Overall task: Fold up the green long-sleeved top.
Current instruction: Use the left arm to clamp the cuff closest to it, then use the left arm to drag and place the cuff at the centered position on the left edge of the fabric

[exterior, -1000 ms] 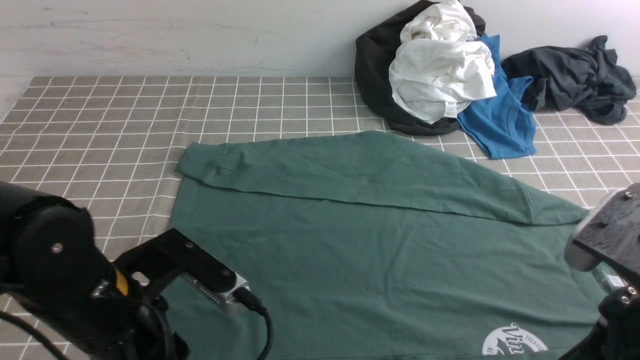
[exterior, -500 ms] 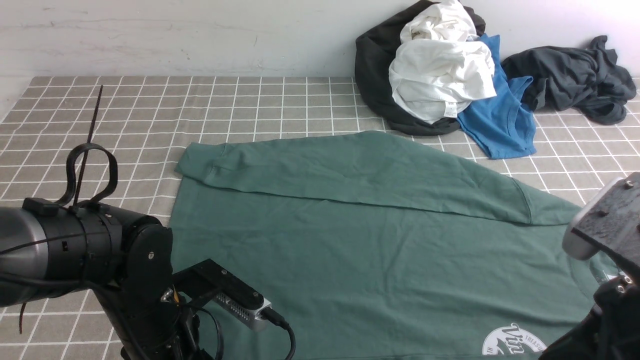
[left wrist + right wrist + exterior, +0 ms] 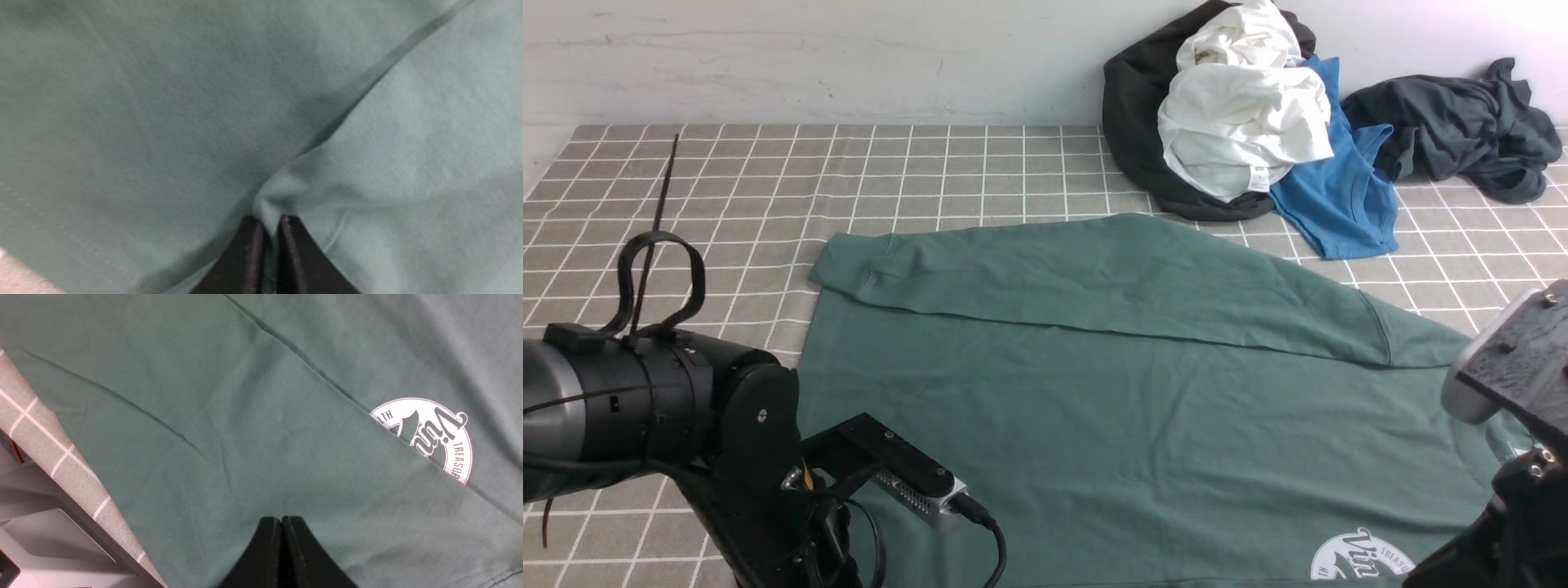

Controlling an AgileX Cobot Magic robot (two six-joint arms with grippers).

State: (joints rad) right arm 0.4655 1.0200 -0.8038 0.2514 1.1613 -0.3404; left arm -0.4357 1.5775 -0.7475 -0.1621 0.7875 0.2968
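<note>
Front view: I see the green long-sleeved top (image 3: 1143, 408) flat on the table (image 3: 768, 180), its long axis left-right and the folded sleeve's cuff pointing left. Left wrist view: my left pincer (image 3: 269, 222) grasps a pinch of its fabric. Right wrist view: my right pincer (image 3: 282, 520) is clenched over the cloth near the logo (image 3: 437, 437).

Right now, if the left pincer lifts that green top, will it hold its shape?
Probably not: the green long-sleeved top puckers softly where the left pincer pinches it, so it should droop. Spread wide over the table, it likely drags.
</note>
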